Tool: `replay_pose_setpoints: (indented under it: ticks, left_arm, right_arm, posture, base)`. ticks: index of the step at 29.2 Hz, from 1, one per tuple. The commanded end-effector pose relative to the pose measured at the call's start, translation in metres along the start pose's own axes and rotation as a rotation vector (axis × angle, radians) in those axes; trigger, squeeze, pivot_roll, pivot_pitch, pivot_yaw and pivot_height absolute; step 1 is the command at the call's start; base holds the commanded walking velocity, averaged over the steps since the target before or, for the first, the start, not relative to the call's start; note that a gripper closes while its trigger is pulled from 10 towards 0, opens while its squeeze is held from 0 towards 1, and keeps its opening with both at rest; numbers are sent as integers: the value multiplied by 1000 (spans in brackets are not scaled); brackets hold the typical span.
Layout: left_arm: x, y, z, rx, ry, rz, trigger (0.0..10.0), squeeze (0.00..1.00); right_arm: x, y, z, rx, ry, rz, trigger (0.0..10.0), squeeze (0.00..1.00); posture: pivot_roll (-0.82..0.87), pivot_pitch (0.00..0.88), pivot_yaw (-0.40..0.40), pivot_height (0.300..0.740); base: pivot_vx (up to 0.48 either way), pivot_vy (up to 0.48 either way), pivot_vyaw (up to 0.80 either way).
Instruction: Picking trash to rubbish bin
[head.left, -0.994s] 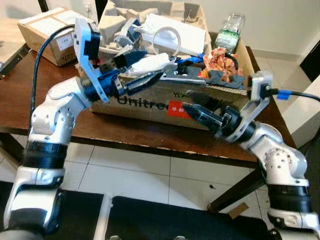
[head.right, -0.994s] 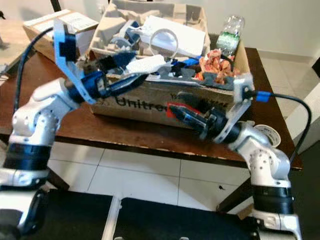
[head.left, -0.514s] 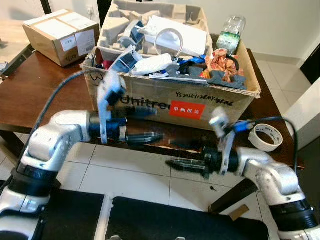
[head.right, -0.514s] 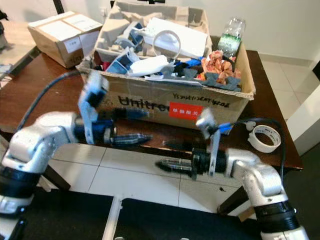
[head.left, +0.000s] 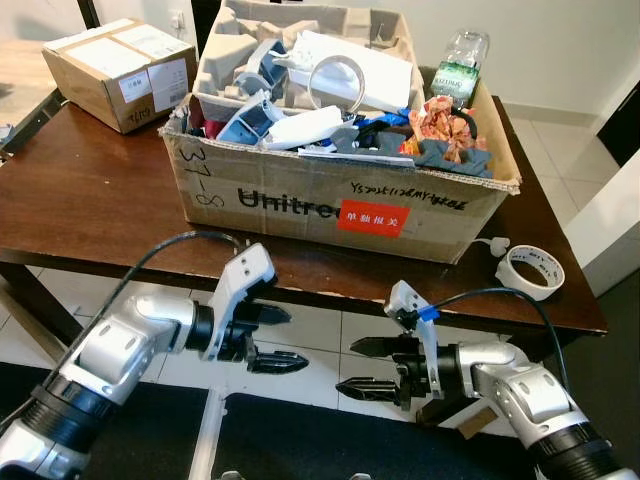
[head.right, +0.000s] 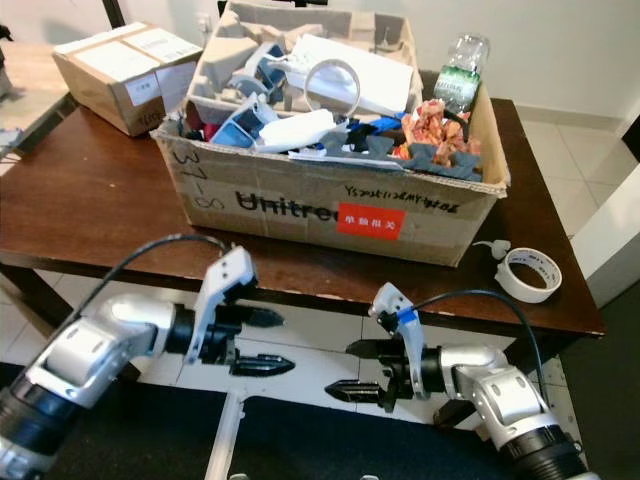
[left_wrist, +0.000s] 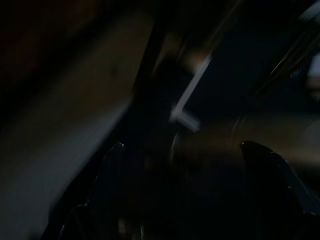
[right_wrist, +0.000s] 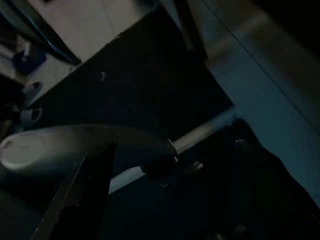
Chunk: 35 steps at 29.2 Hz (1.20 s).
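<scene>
Both my grippers hang below the table (head.left: 90, 215) edge, empty: left gripper (head.left: 272, 338) & right gripper (head.left: 362, 367), fingers spread apart. Cardboard box (head.left: 300, 205) w/ trash sits on the table, beyond them.

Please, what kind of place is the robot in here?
Probably a room in a home or small office: a dark wooden table on a white tiled floor, holding a cardboard box full of trash, a sealed parcel and a roll of tape.
</scene>
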<state>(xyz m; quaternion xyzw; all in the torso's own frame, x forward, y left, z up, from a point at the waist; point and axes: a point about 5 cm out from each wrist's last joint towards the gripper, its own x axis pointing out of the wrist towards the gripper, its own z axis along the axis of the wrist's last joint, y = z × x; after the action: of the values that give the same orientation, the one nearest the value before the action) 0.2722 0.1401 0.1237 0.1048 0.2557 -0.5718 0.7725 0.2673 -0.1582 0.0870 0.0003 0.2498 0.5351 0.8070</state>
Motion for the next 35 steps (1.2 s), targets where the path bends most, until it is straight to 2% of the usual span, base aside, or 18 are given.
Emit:
replay_pose_setpoints:
  ticks: [1, 8, 9, 13, 17, 19, 20, 21, 23, 24, 26, 28, 29, 30, 31, 33, 34, 35]
  left_arm:
    - [10, -4, -22, -60, 83, 24, 10000, 0]
    - [22, -17, -40, -145, 107, -5, 10000, 0]
    - [31, -23, -52, -153, 133, -7, 10000, 0]
    - [44, -18, -76, -180, 193, 133, 10000, 0]
    - [50, -19, -83, -252, 153, 172, 10000, 0]
    - [54, -15, -95, -289, 164, 260, 10000, 0]
    - [54, -11, -105, -268, 197, 341, 10000, 0]
    - [54, -11, -105, -268, 197, 341, 10000, 0]
    - [53, -5, -121, -272, 240, 463, 10000, 0]
    - [53, -5, -121, -272, 240, 463, 10000, 0]
    - [50, 0, -129, -278, 248, 551, 10000, 0]
    - [42, 9, -143, -327, 250, 738, 10000, 0]
    - [42, 9, -143, -327, 250, 738, 10000, 0]
    - [38, 12, -149, -354, 251, 824, 10000, 0]
    - [38, 12, -149, -354, 251, 824, 10000, 0]
    - [34, 12, -158, -398, 237, 895, 10000, 0]
    - [34, 12, -158, -398, 237, 895, 10000, 0]
    - [35, 9, -161, -410, 228, 886, 10000, 0]
  right_arm:
    - [3, 1, -20, 37, 47, -24, 10000, 0]
    - [6, 5, -42, 92, 88, -31, 10000, 0]
    - [8, 6, -52, 109, 111, -37, 10000, 0]
    - [11, 5, -70, 127, 165, -77, 10000, 0]
    - [13, 4, -85, 103, 240, -129, 10000, 0]
    - [15, 0, -94, 102, 275, -203, 10000, 0]
    - [16, -4, -100, 103, 286, -271, 10000, 0]
    - [16, -4, -100, 103, 286, -271, 10000, 0]
    - [17, -12, -107, 109, 296, -396, 10000, 0]
    - [17, -12, -107, 109, 296, -396, 10000, 0]
    - [17, -15, -110, 116, 297, -455, 10000, 0]
    - [15, -19, -119, 158, 282, -585, 10000, 0]
    - [15, -19, -119, 158, 282, -585, 10000, 0]
    - [14, -21, -123, 179, 272, -654, 10000, 0]
    - [14, -21, -123, 179, 272, -654, 10000, 0]
    - [6, -25, -133, 261, 242, -808, 10000, 0]
    - [6, -25, -133, 261, 242, -808, 10000, 0]
    - [2, -25, -139, 312, 229, -883, 10000, 0]
  posture:
    - [16, 143, -35, 740]
    - [16, 137, -34, 740]
    - [15, 132, -32, 740]
    - [16, 126, -34, 740]
    - [17, 119, -36, 740]
    - [15, 113, -38, 740]
    - [16, 110, -39, 740]
    - [16, 110, -39, 740]
    - [16, 107, -39, 740]
    - [16, 107, -39, 740]
    - [17, 102, -40, 740]
    - [17, 99, -41, 740]
    - [17, 99, -41, 740]
    - [16, 99, -41, 740]
    - [16, 99, -41, 740]
    - [17, 98, -43, 740]
    - [17, 98, -43, 740]
    - [16, 98, -44, 740]
  base:
    - [0, 0, 0]
    - [0, 0, 0]
    - [0, 0, 0]
    - [0, 0, 0]
    - [0, 0, 0]
    - [0, 0, 0]
    - [0, 0, 0]
    - [0, 0, 0]
    - [0, 0, 0]
    - [0, 0, 0]
    - [0, 0, 0]
    - [0, 0, 0]
    - [0, 0, 0]
    - [0, 0, 0]
    - [0, 0, 0]
    - [0, 0, 0]
    - [0, 0, 0]
    - [0, 0, 0]
